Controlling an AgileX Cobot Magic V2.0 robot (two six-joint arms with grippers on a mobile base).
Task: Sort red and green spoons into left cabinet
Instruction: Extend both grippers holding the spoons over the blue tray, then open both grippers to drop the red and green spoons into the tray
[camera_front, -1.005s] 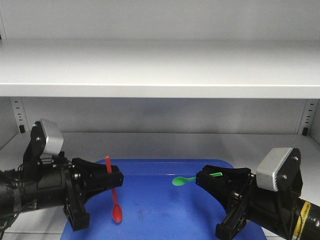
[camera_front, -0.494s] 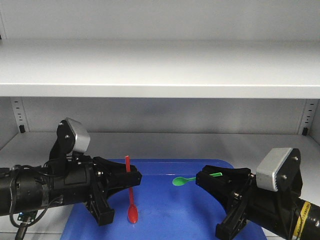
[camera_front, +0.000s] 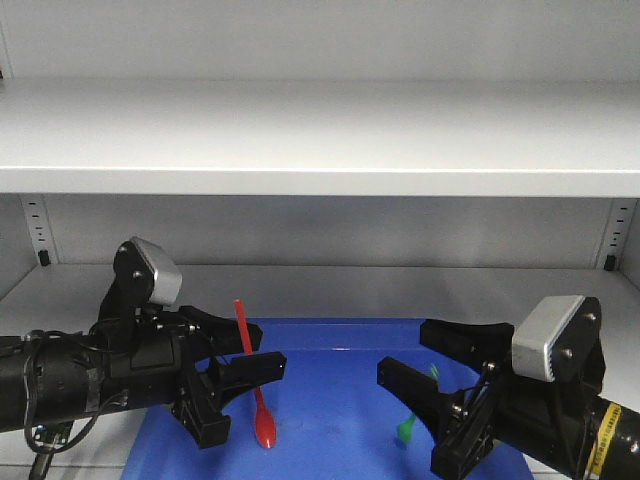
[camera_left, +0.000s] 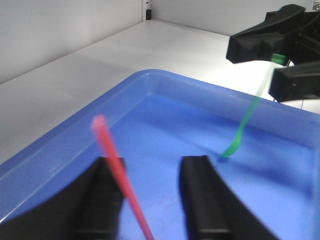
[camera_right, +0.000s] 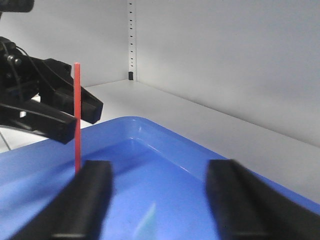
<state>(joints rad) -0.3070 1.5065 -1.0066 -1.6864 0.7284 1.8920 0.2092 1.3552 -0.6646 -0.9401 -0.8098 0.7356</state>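
Front view: I see left pincer (camera_front: 240, 372) with fingers spread wide, red spoon (camera_front: 254, 380) standing near upright between them, bowl down on blue tray (camera_front: 330, 400); whether a finger touches its handle, I cannot tell. Right pincer (camera_front: 425, 362) also spread wide; green spoon (camera_front: 412, 418) tilted between its fingers, bowl on tray floor. Tray sits on lower shelf (camera_front: 330, 280) of grey-white cabinet (camera_front: 320, 140). Left wrist view: red handle beside left finger (camera_left: 102, 195).

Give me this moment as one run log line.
left gripper open | red spoon tilted, bowl-down in blue tray | right gripper open | green spoon bowl-down in tray
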